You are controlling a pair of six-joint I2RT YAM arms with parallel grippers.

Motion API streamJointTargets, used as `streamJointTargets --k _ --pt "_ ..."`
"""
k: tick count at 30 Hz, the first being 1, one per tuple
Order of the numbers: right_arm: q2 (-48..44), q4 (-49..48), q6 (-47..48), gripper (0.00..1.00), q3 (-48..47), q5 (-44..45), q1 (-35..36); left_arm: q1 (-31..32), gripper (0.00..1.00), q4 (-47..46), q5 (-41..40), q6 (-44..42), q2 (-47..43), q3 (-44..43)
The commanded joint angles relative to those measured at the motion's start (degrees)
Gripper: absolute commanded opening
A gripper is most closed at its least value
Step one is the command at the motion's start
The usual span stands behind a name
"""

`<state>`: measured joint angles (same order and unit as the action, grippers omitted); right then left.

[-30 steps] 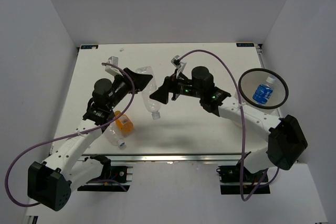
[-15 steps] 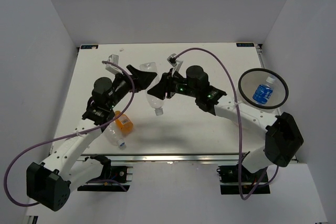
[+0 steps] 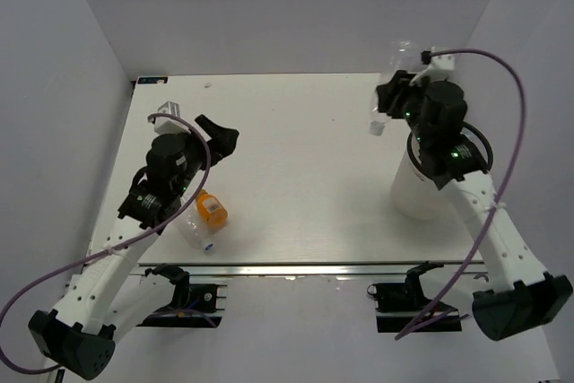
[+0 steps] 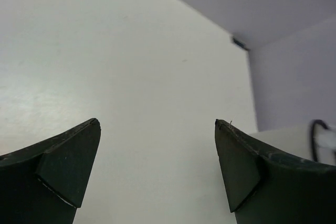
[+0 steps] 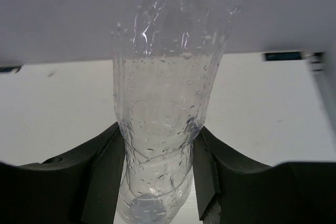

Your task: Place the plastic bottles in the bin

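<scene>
My right gripper [image 3: 389,101] is shut on a clear crinkled plastic bottle [image 3: 379,123], held high at the table's far right, white cap pointing down. In the right wrist view this bottle [image 5: 160,124] is squeezed between both fingers [image 5: 104,179]. The white bin [image 3: 413,196] stands just beneath that arm, which hides its opening. My left gripper [image 3: 218,136] is open over the left part of the table, and the left wrist view shows nothing in the gap of that gripper [image 4: 157,124]. A short orange bottle [image 3: 212,209] and a second clear bottle [image 3: 195,233] lie near the front left edge.
White walls close in the table on the left, back and right. The table's front edge [image 3: 287,266] runs just behind the two arm bases. A purple cable [image 3: 502,87] loops out from the right arm.
The clear bottle passed from my left gripper to my right. The right arm swung right with it to above the bin. The left gripper opened and drew back left.
</scene>
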<state>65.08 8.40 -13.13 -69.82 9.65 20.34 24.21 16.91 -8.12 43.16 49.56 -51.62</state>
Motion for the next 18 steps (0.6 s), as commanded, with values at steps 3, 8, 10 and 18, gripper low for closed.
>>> streamJointTargets --k 3,8,10,18 --pt "-7.7 6.2 12.4 0.33 -2.0 22.2 -5.3 0.1 0.98 12.6 -9.5 2.7 7.0 3.4" --pt "-9.8 3.9 17.7 0.36 2.1 28.0 -8.4 0.1 0.98 13.9 -11.8 3.8 7.7 4.6" --pt "-9.6 2.4 20.2 0.40 3.8 33.1 -8.6 0.1 0.98 14.7 -13.3 3.8 7.7 4.4" --pt "-7.4 3.1 17.1 0.53 6.4 37.2 -9.3 0.1 0.98 16.8 -15.0 5.2 7.3 6.1"
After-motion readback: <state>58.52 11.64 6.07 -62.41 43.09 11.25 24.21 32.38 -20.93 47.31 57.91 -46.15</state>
